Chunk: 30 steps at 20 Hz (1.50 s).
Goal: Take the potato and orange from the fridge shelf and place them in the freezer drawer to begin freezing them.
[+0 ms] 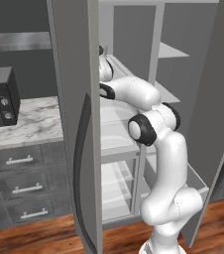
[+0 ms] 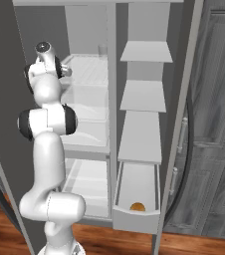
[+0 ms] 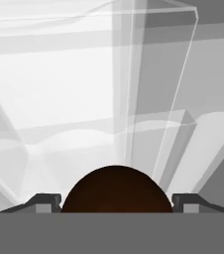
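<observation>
Wood floor (image 1: 44, 238), marble counter (image 1: 34, 121) bearing a black microwave (image 1: 0, 96), dark drawers (image 1: 22, 186) below.

white jointed arm (image 1: 163, 163) folded upward and reaching forward, two-finger tool (image 3: 115, 201) with dark fingertips (image 3: 44, 200) spread around a dark rounded lump (image 3: 116, 191)

- Freezer drawer (image 2: 136, 215): stood pulled out at the foot of the fridge's right-hand column, below three stacked shelves (image 2: 143, 97).
- Orange (image 2: 137, 206): lay inside the drawer, near its front wall.
- Potato (image 3: 116, 189): sat between the gripper (image 3: 116, 201) fingertips, within the left-hand compartment.
- Microwave (image 1: 0, 96): stood on the counter (image 1: 32, 121), left of the fridge, above the cabinet drawers (image 1: 20, 161).
</observation>
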Available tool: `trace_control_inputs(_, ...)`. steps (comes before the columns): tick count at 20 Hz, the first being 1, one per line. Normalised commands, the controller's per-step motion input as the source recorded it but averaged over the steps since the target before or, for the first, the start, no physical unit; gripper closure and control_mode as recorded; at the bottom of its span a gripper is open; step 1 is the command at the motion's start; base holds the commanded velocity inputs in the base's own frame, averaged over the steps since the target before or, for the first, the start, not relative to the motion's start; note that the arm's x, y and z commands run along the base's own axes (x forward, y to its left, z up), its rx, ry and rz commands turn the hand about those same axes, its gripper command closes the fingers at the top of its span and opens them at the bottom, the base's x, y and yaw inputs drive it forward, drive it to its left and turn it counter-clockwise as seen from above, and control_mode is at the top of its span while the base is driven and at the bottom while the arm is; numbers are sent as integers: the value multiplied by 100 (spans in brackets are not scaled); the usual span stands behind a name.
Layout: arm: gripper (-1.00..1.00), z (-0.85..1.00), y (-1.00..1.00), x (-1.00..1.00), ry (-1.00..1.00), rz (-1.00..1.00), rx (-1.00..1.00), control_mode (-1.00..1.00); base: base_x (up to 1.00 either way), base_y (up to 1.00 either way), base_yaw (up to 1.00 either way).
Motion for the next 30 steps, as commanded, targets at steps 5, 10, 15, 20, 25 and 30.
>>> trace_control_inputs(5, 100, 0, -8, -47, -5, 0, 0, -100, 0, 0, 0)
trace_control_inputs(10, 100, 15, -23, -97, -16, 0, 2, -100, 0, 0, 0)
trace_control_inputs(15, 100, 21, -37, -100, -5, -3, 3, -100, 0, 0, 0)
trace_control_inputs(20, 100, 25, -58, -100, 0, -4, 6, -100, 0, 0, 0)
trace_control_inputs(25, 100, 46, -55, -100, 0, -4, 5, -100, 0, 0, 0)
trace_control_inputs(30, 100, 42, -53, -100, 0, -3, 2, -100, 0, 0, 0)
